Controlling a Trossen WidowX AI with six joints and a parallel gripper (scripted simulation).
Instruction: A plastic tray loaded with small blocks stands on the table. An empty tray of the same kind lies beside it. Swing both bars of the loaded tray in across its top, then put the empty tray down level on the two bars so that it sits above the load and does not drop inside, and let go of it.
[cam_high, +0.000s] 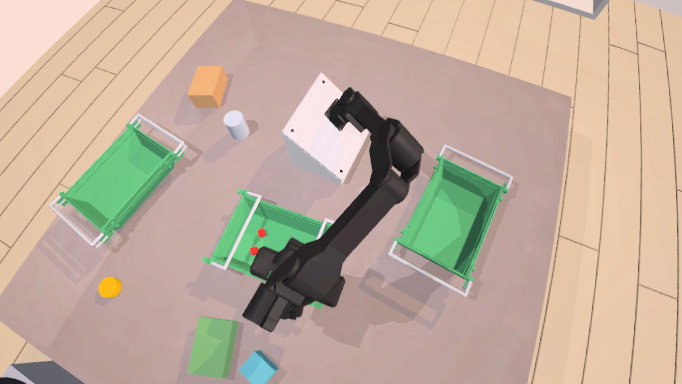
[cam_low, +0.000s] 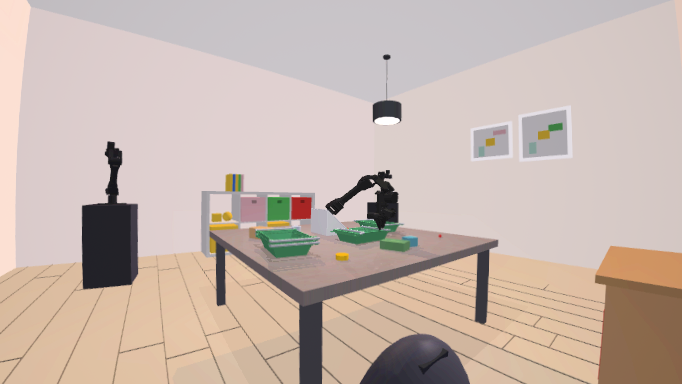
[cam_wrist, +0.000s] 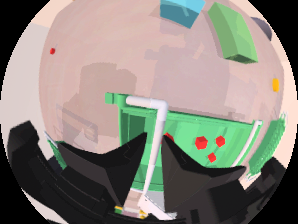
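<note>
The loaded tray (cam_high: 295, 215) (cam_low: 355, 236) (cam_wrist: 225, 125) holds several small red blocks (cam_high: 261, 233) (cam_wrist: 201, 143). Its left bar (cam_high: 243, 232) (cam_wrist: 249, 140) lies inward across the top. Its right bar (cam_high: 323, 228) (cam_wrist: 159, 120) is also inward over the tray; whether it rests down is unclear. My gripper (cam_low: 380, 228) (cam_wrist: 154, 137) points down at the right bar, its fingers slightly apart and holding nothing; the bar shows through the gap. The arm hides the fingertips in the top view. Two empty trays, left (cam_high: 143, 194) (cam_low: 286, 248) and right (cam_high: 465, 178), have bars swung out.
A white sloped block (cam_high: 325, 130) stands behind the loaded tray, with an orange box (cam_high: 207, 89) and white cylinder (cam_high: 236, 125) farther left. A green block (cam_high: 212, 347), blue block (cam_high: 258, 368) and yellow disc (cam_high: 110, 287) lie in front. A red block (cam_wrist: 52, 51) lies on the table.
</note>
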